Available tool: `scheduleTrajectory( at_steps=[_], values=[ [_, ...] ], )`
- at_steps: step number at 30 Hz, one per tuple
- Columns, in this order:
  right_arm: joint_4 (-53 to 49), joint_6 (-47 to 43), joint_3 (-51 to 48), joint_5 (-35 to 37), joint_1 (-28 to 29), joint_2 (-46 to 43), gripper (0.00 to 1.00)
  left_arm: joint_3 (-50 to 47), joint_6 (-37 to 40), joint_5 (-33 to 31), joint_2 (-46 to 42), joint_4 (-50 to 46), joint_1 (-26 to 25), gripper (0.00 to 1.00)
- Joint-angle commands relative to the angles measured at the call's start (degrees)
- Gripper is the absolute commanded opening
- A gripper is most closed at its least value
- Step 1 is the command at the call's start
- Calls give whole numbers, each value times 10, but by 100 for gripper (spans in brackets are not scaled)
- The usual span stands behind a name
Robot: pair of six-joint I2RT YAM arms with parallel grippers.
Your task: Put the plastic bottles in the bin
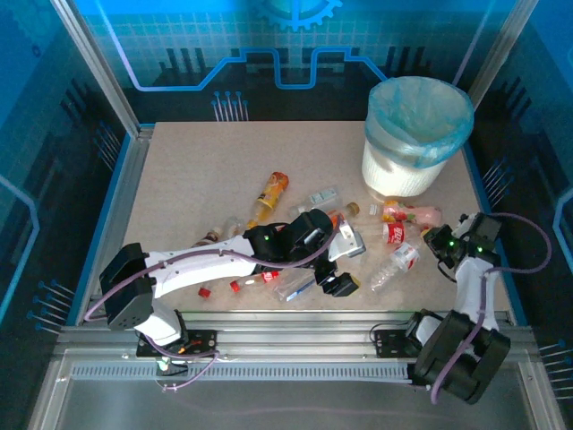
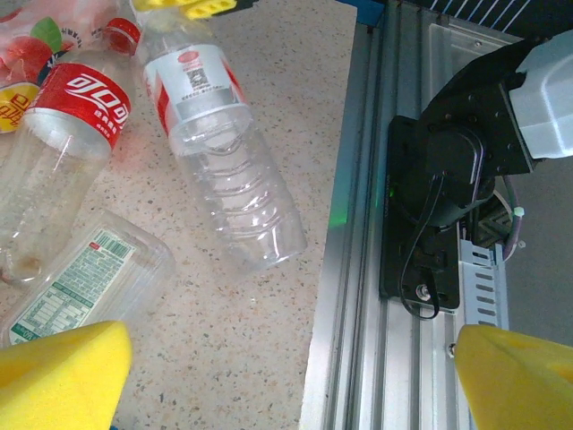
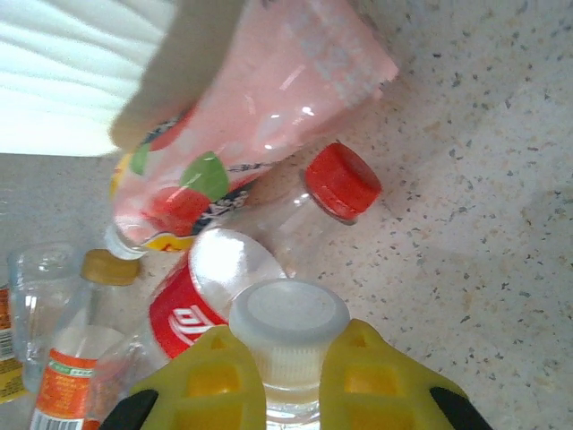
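Note:
The bin, a white bucket with a light-blue bag, stands at the back right; its white wall is close by in the right wrist view. Bottles lie across the middle of the table, among them an orange-yellow one, a pink one and a red-labelled cola one. My right gripper is shut on the white-capped neck of a clear bottle being lifted off the table. My left gripper is open and holds nothing, well above the table's near edge.
An aluminium rail runs along the near edge, with the right arm's base beyond it. A flattened clear bottle with a green label lies by my left finger. Red caps on bottles sit near the front left.

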Motion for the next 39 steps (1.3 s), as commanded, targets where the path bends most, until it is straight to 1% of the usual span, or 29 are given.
scheduleTrajectory(
  at_steps=[1,5,8,9,12,15,19,21,26,29,33,35,39],
  values=[
    [-55,-1,15,-1,-5,-64,0,-6,10,-10,-22,8,-4,94],
    [-101,4,37,5,11,-164,0,-2,10,-26,-34,5,-4,94],
    [-136,12,68,11,40,-225,0,9,6,-50,-44,-5,-3,94],
    [-143,17,81,12,59,-239,0,17,3,-61,-47,-12,-3,94],
    [-162,28,136,22,102,-264,0,43,-8,-91,-55,-34,-2,94],
    [-172,36,212,42,147,-260,0,73,-19,-109,-64,-52,4,94],
    [-166,43,321,80,203,-219,0,117,-28,-125,-72,-75,16,94],
    [-161,42,393,104,232,-176,0,143,-40,-132,-71,-84,28,94],
    [-125,24,522,166,303,-83,0,222,-95,-126,-48,-108,77,93],
    [-116,-15,605,233,365,-15,0,274,-121,-111,-25,-119,106,93],
    [-96,-106,704,358,456,69,0,342,-138,-80,10,-130,135,93],
    [-69,-150,740,412,486,109,0,373,-140,-68,29,-138,145,93],
    [4,-203,768,486,524,167,0,416,-140,-58,58,-146,160,92]
  ],
)
